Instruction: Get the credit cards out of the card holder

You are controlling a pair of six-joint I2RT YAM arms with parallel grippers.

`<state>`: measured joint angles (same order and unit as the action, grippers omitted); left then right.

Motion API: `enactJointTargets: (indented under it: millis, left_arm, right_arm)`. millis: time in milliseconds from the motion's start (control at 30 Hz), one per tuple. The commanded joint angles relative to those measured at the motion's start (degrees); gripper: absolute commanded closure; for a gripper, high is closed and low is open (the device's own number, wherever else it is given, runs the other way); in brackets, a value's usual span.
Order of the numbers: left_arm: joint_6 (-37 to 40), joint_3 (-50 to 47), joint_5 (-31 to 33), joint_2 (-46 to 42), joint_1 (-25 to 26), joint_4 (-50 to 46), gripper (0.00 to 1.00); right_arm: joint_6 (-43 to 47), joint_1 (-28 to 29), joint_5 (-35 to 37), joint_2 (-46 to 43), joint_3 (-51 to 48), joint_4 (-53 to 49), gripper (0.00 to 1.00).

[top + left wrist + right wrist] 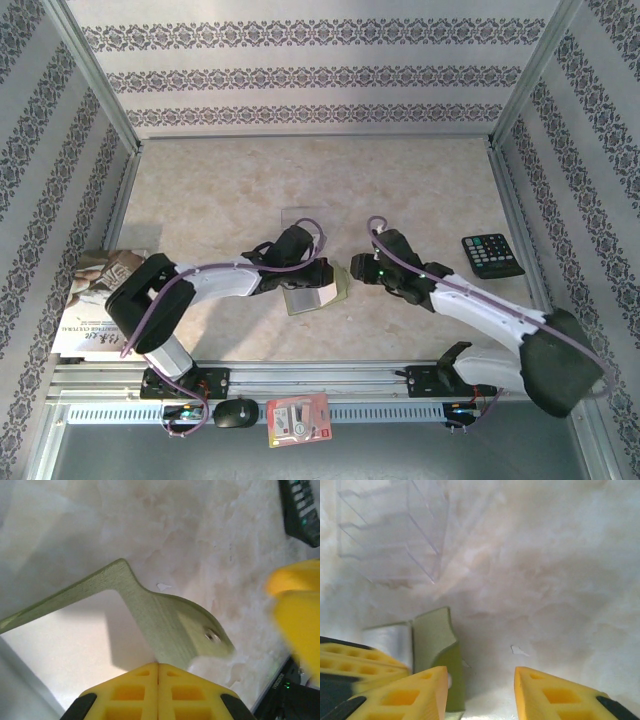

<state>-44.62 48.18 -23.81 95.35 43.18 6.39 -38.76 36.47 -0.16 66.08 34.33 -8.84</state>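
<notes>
lettering on book (pixel 98 305) cover blurred, nothing legible

The far half of the bench (pixel 300 170) lies bare and gives wide passage up to the back wall, save for a clear tiered stand (pixel 302 214) just beyond the centre. Mid-bench is crowded. The left pincer (pixel 322 278) and right pincer (pixel 358 272) nearly meet over the card holder (pixel 318 296). Its raised flap stands in the narrow gap between them and seems pinched by the closed left fingers. A calculator (pixel 491 254) blocks the right side, and a book (pixel 95 300) blocks the left edge.
</notes>
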Motion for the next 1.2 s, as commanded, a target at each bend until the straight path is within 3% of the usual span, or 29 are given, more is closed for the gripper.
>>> enactJointTargets:
  millis: [0,200,333,500,1167]
  left_arm:
    - [-0.83,2.61,-1.67,2.83,1.55,1.87,0.94]
    - [-2.10,3.86,-2.61,7.55,1.59,3.45,0.94]
    - [-2.67,4.21,-2.82,8.21,1.56,4.33,0.94]
    - [-1.62,4.57,-1.79,6.28,1.47,2.99,0.94]
    - [-1.99,3.07,-1.60,4.36,1.39,3.80,0.95]
  right_arm:
    - [1.97,-0.26,0.97,-4.67,-2.20,-2.25,0.60]
    - [5.86,0.78,-11.09,-7.52,-4.82,2.57,0.75]
    - [8.07,4.56,-12.99,-6.47,-5.06,3.57,0.85]
    - [8.02,5.26,-15.60,-3.06,-5.76,5.92,0.93]
    - [6.24,5.67,-11.96,13.72,-6.07,15.30,1.00]
